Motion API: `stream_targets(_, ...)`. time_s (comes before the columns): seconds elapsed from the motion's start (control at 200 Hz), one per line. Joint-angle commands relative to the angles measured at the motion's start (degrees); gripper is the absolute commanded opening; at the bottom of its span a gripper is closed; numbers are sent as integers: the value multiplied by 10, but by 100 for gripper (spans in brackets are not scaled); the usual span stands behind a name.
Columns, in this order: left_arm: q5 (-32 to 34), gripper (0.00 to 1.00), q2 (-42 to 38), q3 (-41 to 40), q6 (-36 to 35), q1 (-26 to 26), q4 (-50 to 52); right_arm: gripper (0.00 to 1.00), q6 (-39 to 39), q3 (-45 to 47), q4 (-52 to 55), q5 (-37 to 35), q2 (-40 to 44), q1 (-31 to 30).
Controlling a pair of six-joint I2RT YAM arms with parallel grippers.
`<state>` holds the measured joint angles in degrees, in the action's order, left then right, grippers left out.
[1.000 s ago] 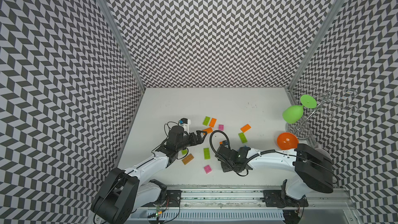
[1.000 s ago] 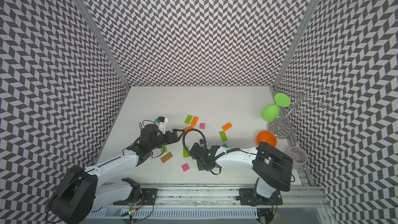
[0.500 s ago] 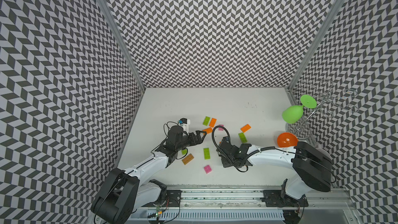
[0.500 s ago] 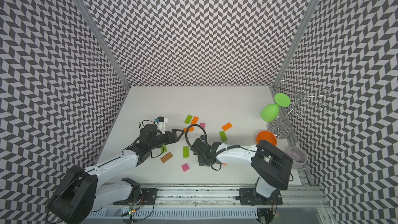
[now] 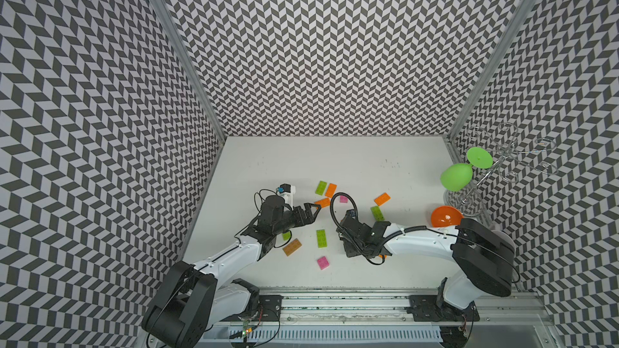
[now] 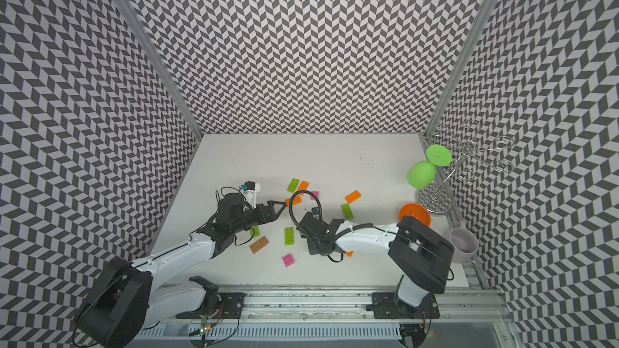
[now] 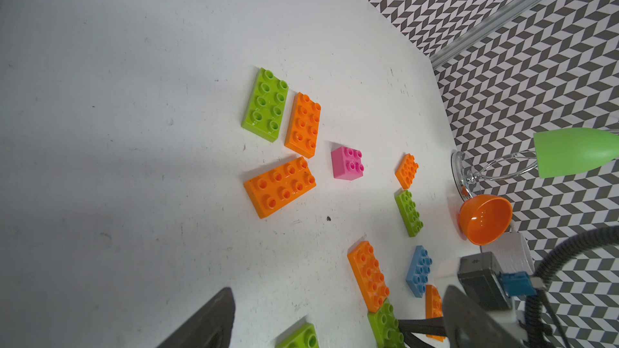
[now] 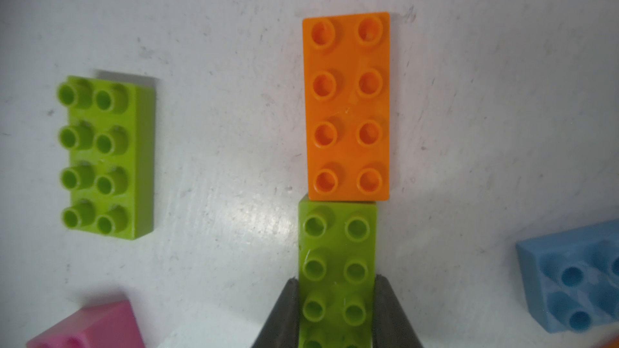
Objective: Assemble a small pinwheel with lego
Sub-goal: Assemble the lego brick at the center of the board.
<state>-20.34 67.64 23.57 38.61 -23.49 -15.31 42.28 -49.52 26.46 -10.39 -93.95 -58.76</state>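
- The white worktop point(image 5: 335, 162) carries your lego, scattered over its near half in both top views.
- Your right arm point(image 5: 422, 242) lies low, stretched from the front rail towards the middle. Your left arm point(image 5: 227, 259) reaches in from the other side.
- At the right edge, a wire rack point(image 5: 469, 195) holds the green goblet point(image 5: 455, 177), which hangs tilted.
- Near the rack stands a white mug point(image 6: 464, 246); you cannot tell what is in it.
- The orange bowl point(image 5: 443, 216) is tipped towards the arms and shows only its own orange inside.
- Your left hand point(image 5: 311, 214) is spread wide and grips nothing, with its tip just beside the far orange brick point(image 5: 324, 201).
- Your right hand point(image 8: 336, 313) is clamped on the long sides of the held lime green brick point(image 8: 336, 262). That brick's free end meets the end of the flat orange brick point(image 8: 346, 105).
- A second lime green brick point(image 8: 107, 157), a blue brick point(image 8: 569, 279) and a pink square point(image 8: 90, 326) lie nearby, apart from that pair.
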Motion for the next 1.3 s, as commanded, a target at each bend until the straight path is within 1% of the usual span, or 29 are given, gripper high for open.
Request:
stream_targets(0.0,-5,96,3,-2,-8,4,3,29,-9,25,21,-13,-29,10)
stream_targets(0.24,-5,96,6,1,-8,5,3,32,-45,35,21,-22,-25,13)
stream_targets(0.396,-8,96,10,2,-7,4,1,32,-55,38,23,-24,-20,16)
stream_targets(0.931,-8,96,9,1,-4,4,1,32,-54,55,25,-25,-1,22)
stream_targets(1.152,-11,95,14,0,-1,4,-4,32,-58,53,17,-22,-6,27)
stream_targets(1.297,-8,95,8,0,-4,4,2,35,-63,48,13,-15,-15,27)
